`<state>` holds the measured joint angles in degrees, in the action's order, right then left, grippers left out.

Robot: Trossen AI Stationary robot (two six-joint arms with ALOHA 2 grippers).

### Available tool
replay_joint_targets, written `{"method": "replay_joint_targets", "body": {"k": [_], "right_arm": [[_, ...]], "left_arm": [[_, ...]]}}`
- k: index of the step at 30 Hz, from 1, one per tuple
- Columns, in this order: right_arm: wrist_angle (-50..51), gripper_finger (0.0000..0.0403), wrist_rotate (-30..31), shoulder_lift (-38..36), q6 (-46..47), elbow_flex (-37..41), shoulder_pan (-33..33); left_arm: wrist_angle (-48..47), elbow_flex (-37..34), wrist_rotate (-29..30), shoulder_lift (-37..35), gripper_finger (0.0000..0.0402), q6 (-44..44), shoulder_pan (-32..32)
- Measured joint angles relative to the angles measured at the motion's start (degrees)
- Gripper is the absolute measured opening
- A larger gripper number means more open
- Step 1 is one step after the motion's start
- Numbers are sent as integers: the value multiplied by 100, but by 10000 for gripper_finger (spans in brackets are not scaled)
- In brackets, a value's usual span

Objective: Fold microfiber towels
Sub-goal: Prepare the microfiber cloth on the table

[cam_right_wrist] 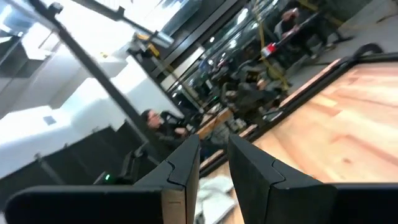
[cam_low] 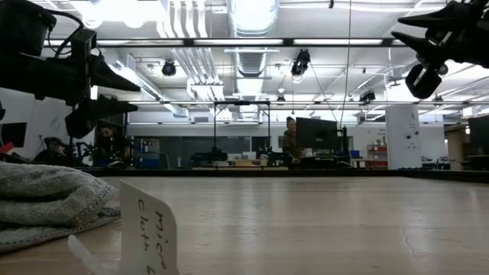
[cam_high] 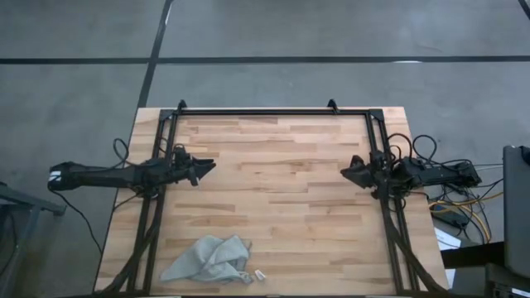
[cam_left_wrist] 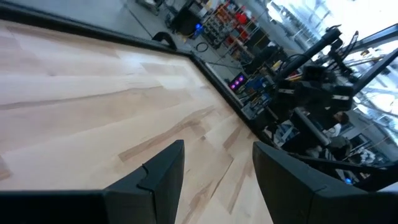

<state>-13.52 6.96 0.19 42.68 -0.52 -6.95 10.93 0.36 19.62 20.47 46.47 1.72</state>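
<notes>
The grey-green microfiber towel (cam_high: 209, 259) lies crumpled in a heap on the wooden table (cam_high: 281, 190), near its front left corner. It also shows at the left of the low view (cam_low: 46, 200). A small white tag (cam_high: 257, 274) with handwriting (cam_low: 149, 229) stands at the towel's right edge. My left gripper (cam_high: 207, 168) is open and empty, held above the table's left side, far from the towel. My right gripper (cam_high: 346, 171) hovers above the table's right side, its fingers a small gap apart (cam_right_wrist: 214, 163) and empty.
A black frame (cam_high: 273, 112) runs along the table's far, left and right edges. Bare wood lies between the two grippers. Cables (cam_high: 464, 203) hang off the right side. People sit at desks in the room behind (cam_low: 290, 134).
</notes>
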Motion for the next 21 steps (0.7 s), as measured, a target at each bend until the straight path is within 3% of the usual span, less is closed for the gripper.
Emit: {"method": "replay_joint_targets", "body": {"k": [12, 21], "right_arm": [[-1304, 82, 481, 429, -367, -1, 1], [-1632, 82, 523, 1271, -481, -334, 8]], "left_arm": [[797, 489, -62, -1, 195, -1445, 2], [955, 1278, -953, -4, 195, -2801, 2]]}}
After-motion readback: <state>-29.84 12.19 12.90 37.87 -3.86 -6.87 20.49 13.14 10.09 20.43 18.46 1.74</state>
